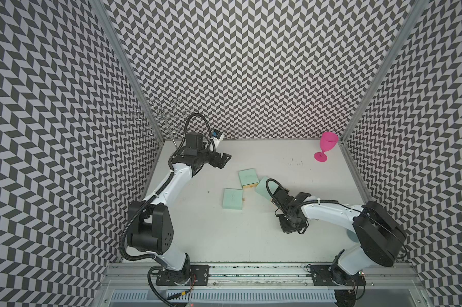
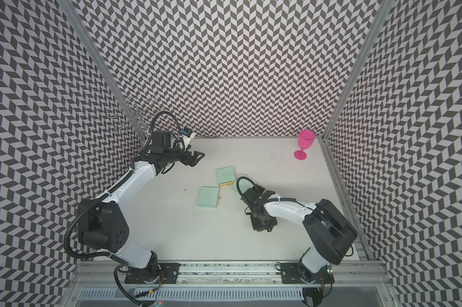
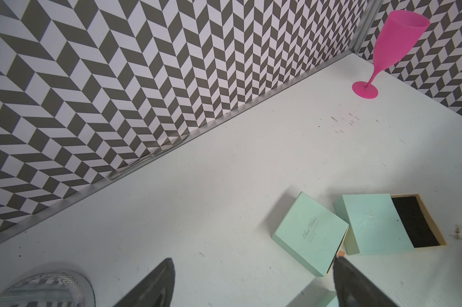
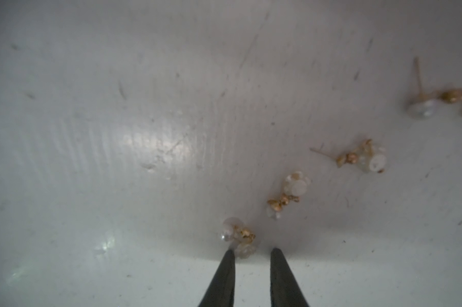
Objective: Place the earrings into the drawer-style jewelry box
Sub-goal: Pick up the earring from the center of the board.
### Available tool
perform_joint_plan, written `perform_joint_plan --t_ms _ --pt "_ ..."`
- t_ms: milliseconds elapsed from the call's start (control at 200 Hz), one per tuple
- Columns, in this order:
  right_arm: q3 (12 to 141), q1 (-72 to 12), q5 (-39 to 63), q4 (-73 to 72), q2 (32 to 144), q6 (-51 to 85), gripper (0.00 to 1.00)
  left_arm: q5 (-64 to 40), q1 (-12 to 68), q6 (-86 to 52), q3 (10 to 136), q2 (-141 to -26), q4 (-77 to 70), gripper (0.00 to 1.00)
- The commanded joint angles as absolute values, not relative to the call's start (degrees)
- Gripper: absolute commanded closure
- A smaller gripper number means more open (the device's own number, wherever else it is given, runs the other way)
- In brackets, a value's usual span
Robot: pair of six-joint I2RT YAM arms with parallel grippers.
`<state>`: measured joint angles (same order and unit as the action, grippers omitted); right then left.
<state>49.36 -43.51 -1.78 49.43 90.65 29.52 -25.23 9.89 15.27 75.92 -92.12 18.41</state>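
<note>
Even bright light, top views; right wrist view dim, blurred, glare patch on table (image 4: 155, 143).

We find the farthest earring (image 4: 421, 107) blurred and cut by the picture's edge in the right wrist view; in a top view the right arm (image 1: 328, 212) covers part of one mint box (image 1: 262, 186).

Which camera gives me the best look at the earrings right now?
The right wrist view: at least four earrings lie close up on the table, the nearest just at the right claw tips. The left wrist view has the earrings only tiny, at its edge. In both top views they cannot be made out.
</note>
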Motion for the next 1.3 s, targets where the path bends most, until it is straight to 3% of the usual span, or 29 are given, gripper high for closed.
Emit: perform_joint_plan --t_ms 0,551,1297 --pt "50.7 -44.2 -3.3 48.5 91.9 29.0 0.76 -26.1 10.2 14.3 74.5 -89.7 16.8 0.07" --pt "51.6 -44.9 -5.6 50.8 92.1 29.4 0.86 -26.4 10.1 15.4 72.6 -89.3 16.5 0.07" --pt "60.2 -44.7 -4.2 56.8 88.7 27.7 0.86 -28.1 11.0 17.2 73.0 -90.5 17.3 0.07"
